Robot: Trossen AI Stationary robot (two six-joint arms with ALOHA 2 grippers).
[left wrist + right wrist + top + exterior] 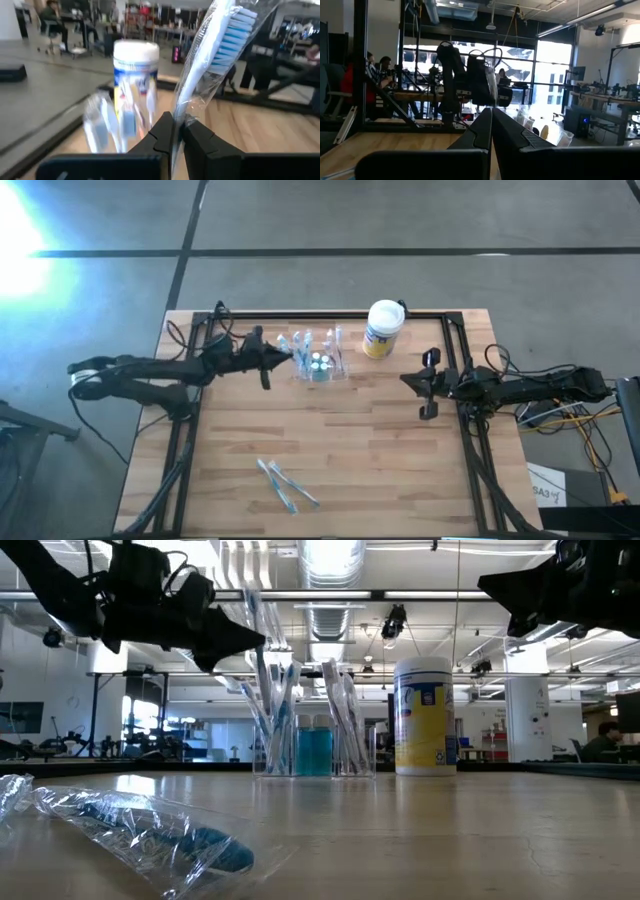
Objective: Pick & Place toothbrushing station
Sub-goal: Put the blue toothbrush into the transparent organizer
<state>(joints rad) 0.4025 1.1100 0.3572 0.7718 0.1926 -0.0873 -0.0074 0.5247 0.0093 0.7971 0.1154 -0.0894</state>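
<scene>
Mid-delivery: left gripper (pixel 175 131) clamped on a wrapped toothbrush (pixel 220 45), just beside the clear holder (pixel 320 366) at the table's back middle. Next, probably lowering into a slot. Right gripper (pixel 428 384) closed, idle.

Overhead and table-level views share the table (pixel 330 430); wrist cameras look forward.

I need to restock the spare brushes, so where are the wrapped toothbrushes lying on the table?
In the high view the wrapped toothbrushes lie near the table's front edge, left of centre, well apart from the toothbrushing station at the far side.
</scene>
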